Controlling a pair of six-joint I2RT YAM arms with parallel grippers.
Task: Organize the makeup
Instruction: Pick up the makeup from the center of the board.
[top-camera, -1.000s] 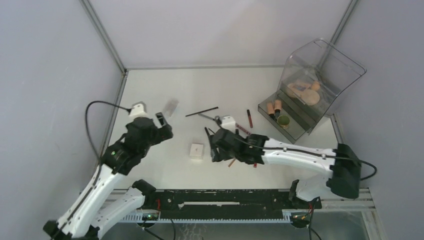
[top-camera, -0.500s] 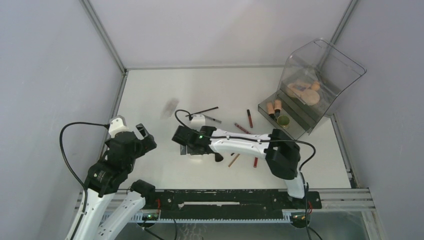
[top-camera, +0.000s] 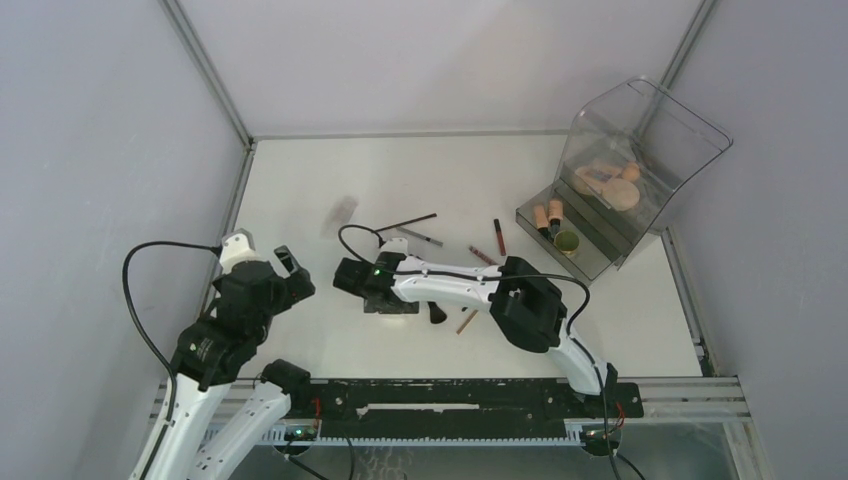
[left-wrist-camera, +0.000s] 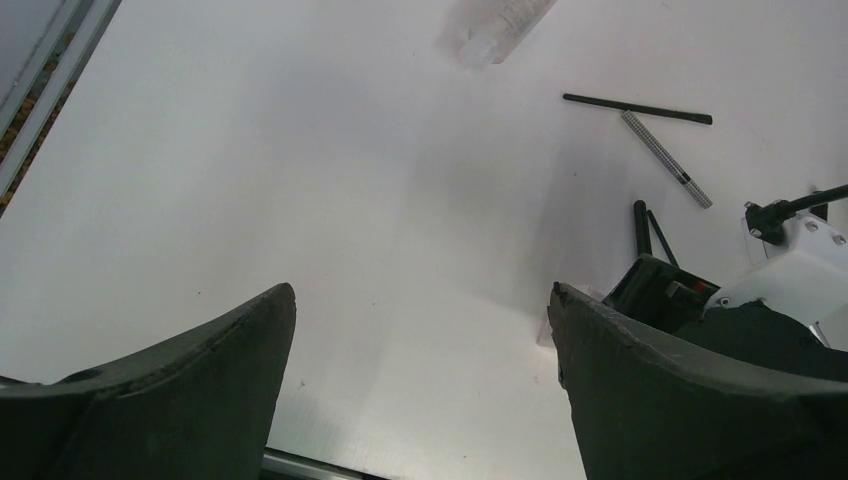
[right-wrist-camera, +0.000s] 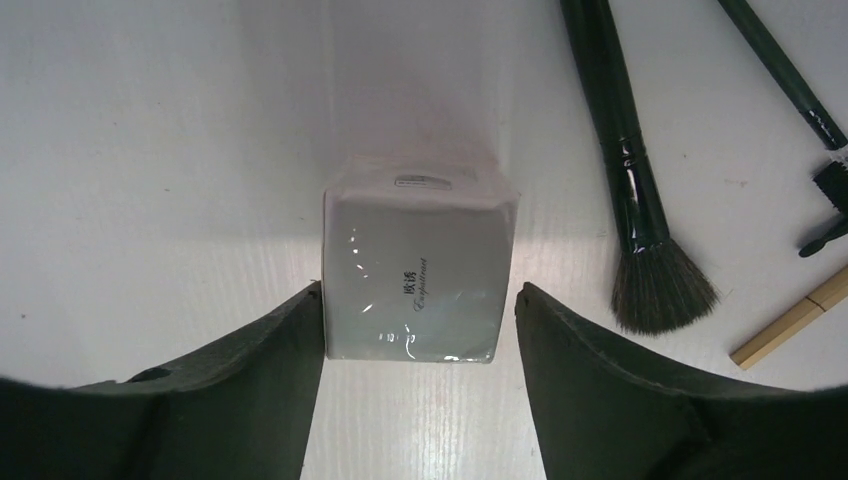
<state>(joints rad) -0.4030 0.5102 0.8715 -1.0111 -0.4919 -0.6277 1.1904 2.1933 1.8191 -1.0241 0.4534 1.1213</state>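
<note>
Between the right gripper's (right-wrist-camera: 415, 330) dark fingers sits the jar (right-wrist-camera: 412, 270), a shiny white cube w/ small writing too tiny to read. Fingers are spread about as wide as the jar, on both sides, not squeezing yet. Only the wrist cam shows this; from above the arm hides it. Next to it lies a fluffy black brush (right-wrist-camera: 628, 190). Left gripper (left-wrist-camera: 420, 370) is wide open & empty, over the smooth white table (left-wrist-camera: 250, 180).

White table (top-camera: 300, 180) enclosed by plain grey walls (top-camera: 90, 150).
</note>
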